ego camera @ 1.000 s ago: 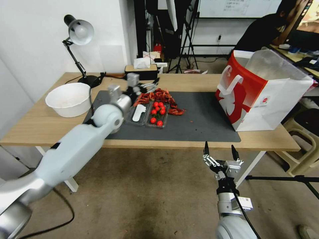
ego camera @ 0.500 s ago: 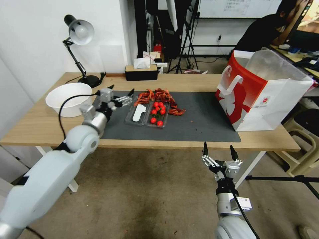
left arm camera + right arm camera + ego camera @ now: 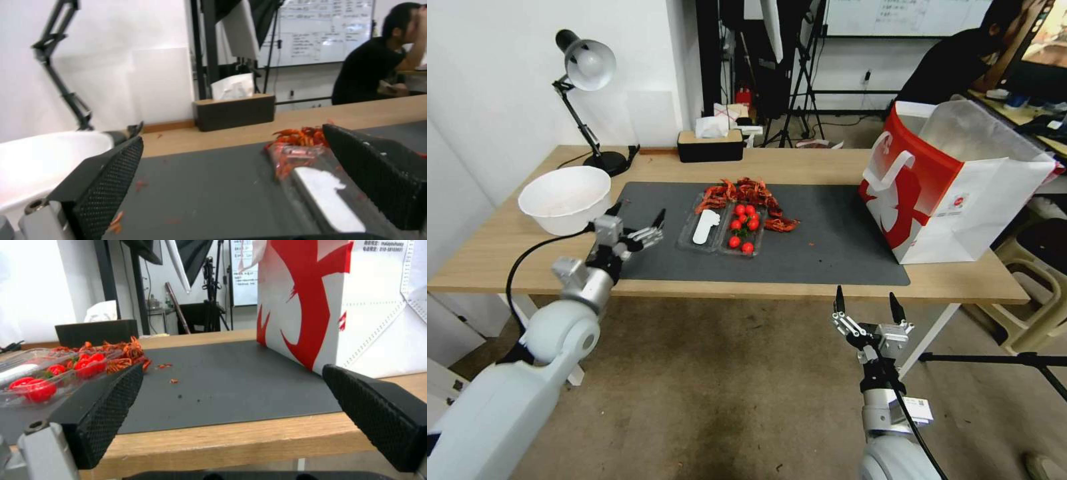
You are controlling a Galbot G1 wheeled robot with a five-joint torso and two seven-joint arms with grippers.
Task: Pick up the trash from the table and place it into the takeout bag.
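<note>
The trash lies mid-mat on the table [image 3: 507,257]: a pile of red crayfish shells [image 3: 747,193] and, just in front of it, a clear plastic tray [image 3: 720,230] holding cherry tomatoes and a white strip. The red and white takeout bag [image 3: 954,180] stands upright and open at the mat's right end. My left gripper [image 3: 638,215] hovers open and empty over the mat's front left corner, left of the tray [image 3: 320,190] and the shells [image 3: 300,135]. My right gripper [image 3: 866,299] is open and empty, a little above table height in front of the table's edge, facing the bag [image 3: 320,303].
A large white bowl [image 3: 565,199] sits left of the mat, close behind my left gripper. A desk lamp [image 3: 584,73] and a dark tissue box [image 3: 710,145] stand at the back. Small red crumbs dot the dark grey mat [image 3: 827,233] between tray and bag.
My left arm has pulled back from above the tray, moving left and toward the table's front edge, still open and empty. The right arm has stayed put.
</note>
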